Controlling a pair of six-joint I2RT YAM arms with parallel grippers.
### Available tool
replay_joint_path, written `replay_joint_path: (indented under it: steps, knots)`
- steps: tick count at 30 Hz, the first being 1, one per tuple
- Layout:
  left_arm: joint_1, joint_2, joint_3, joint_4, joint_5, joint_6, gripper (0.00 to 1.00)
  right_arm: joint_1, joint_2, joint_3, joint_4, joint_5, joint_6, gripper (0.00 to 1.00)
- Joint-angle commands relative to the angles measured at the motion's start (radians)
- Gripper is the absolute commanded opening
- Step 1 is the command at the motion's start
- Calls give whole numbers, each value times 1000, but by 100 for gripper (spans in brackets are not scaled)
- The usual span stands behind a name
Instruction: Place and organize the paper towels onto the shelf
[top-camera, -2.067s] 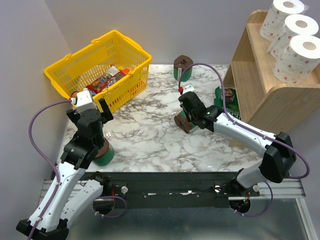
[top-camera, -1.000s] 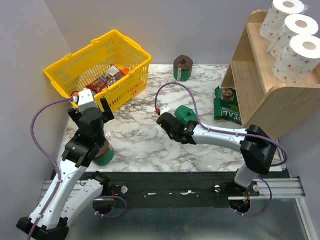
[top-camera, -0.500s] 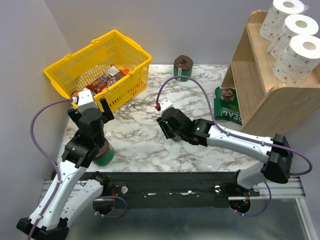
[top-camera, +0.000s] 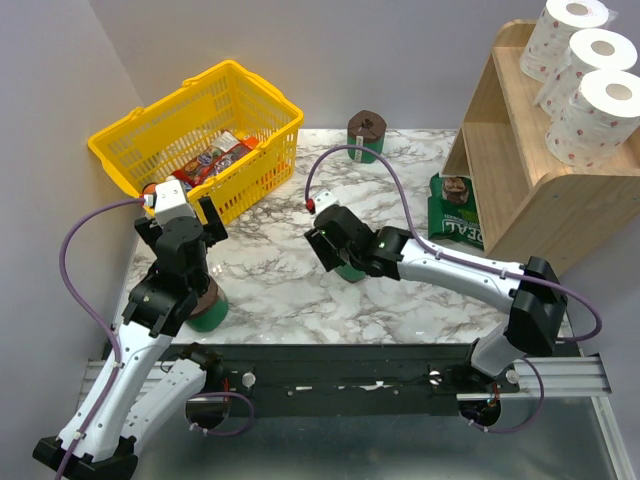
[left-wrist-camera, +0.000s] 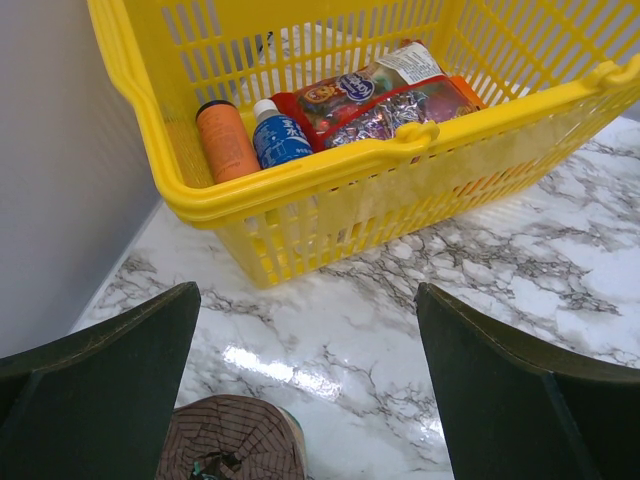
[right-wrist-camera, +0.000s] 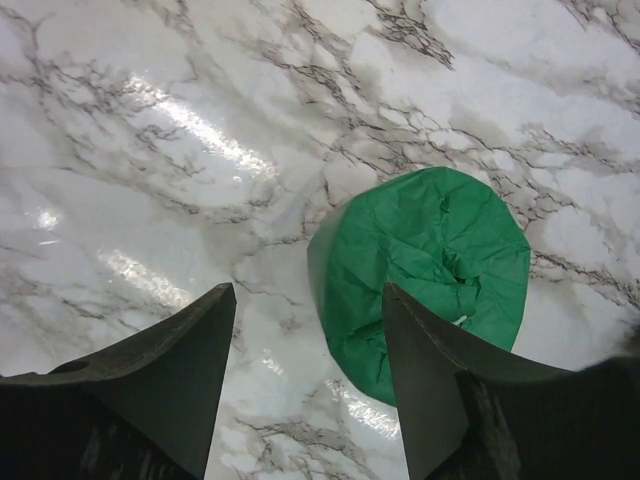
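Note:
Three white paper towels (top-camera: 598, 62) with red dots stand on top of the wooden shelf (top-camera: 520, 175) at the far right. A green roll (right-wrist-camera: 430, 265) stands on end on the marble. My right gripper (right-wrist-camera: 310, 385) hovers over it, open, and the roll's left edge shows beside the right finger (right-wrist-camera: 445, 390). In the top view that roll (top-camera: 352, 271) peeks out under the right gripper (top-camera: 340, 260). A second green roll (top-camera: 367, 135) stands at the back. A third, brown end up (left-wrist-camera: 235, 440), lies low between the wide-open fingers of my left gripper (left-wrist-camera: 310, 400).
A yellow basket (top-camera: 265, 115) holding bottles and snack packs sits at the back left, just ahead of the left gripper (top-camera: 180, 222). A green packet (top-camera: 455, 205) lies on the marble against the shelf's foot.
My right arm carried the green roll leftward to the middle of the table, set it on end and opened its jaws off it. The left arm has not moved.

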Motion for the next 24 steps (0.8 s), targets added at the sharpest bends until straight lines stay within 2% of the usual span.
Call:
replay_joint_path:
  steps: [1,15,24]
  knots:
    - [-2,-11,-10,23,-11,-10,99,-31,43,29,-25,30,-4,69]
    - [-2,-5,-9,25,-7,-8,99,-68,132,-37,10,22,0,68]
    - [-2,-8,-9,25,-2,-10,99,-79,153,-38,13,13,-23,62]
